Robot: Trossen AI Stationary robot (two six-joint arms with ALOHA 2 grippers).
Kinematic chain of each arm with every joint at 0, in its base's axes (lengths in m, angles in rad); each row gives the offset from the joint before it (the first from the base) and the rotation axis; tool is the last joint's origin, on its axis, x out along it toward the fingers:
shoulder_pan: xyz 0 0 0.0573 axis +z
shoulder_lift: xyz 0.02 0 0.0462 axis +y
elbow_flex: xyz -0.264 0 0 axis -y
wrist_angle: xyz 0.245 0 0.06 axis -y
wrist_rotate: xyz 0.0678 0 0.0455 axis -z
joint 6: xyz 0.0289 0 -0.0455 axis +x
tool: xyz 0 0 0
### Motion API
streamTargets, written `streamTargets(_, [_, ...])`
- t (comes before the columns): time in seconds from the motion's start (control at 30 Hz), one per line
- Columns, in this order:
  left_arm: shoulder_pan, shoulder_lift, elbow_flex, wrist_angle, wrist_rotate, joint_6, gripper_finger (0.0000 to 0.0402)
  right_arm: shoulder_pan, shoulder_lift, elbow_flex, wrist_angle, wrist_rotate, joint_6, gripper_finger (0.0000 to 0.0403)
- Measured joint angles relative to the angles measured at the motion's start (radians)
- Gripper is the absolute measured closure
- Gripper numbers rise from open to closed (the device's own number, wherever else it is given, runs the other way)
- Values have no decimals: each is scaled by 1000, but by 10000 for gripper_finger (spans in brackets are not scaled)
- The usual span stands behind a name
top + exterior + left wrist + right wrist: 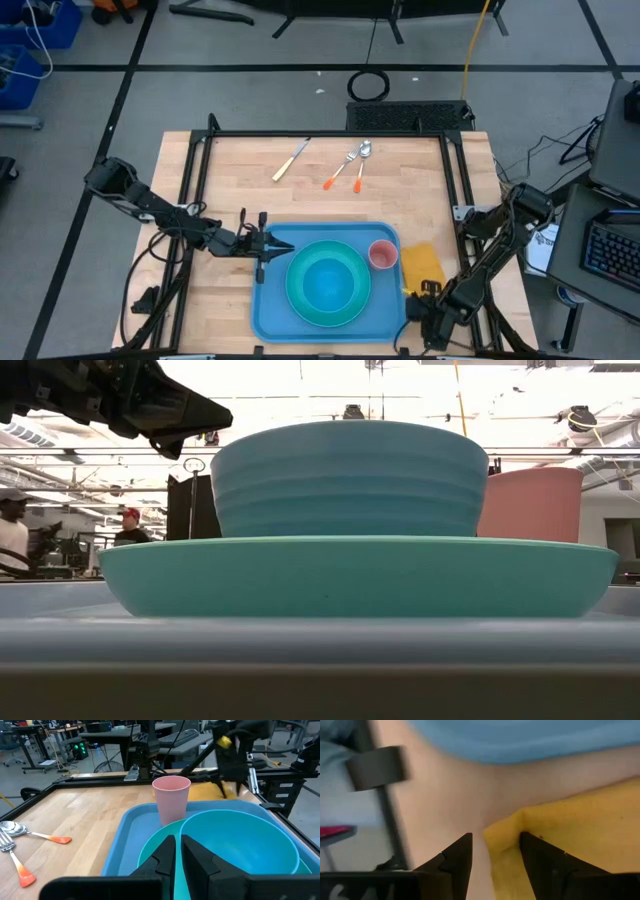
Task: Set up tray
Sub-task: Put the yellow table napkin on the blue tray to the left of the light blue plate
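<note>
Seen from above, the blue tray lies at the near edge of our wooden table, and it carries a turquoise plate with a bowl on it and a pink cup in its far right corner. Our left gripper hangs over the tray's left rim with its fingers together and nothing between them. Our right gripper is low at the near end of the yellow napkin, just beside the tray's right rim. A knife, a fork and a spoon lie well apart from the tray, at the far side.

From table height, the tray's rim fills the front, with plate, bowl and cup above it.

At the left wrist, the two dark fingers almost touch, over the plate's edge.

At the right wrist, the fingers stand apart around a corner of the napkin; we cannot tell if they touch it.
</note>
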Motion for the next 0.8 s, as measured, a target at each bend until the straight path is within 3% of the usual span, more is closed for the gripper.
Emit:
streamTargets(0.4, [0, 0, 0, -14, 0, -20, 369, -1, 46, -11, -28, 51, 8, 257])
streamTargets(0.8, [0, 0, 0, -18, 0, -31, 369, 1, 42, -50, 54, 71, 26, 393])
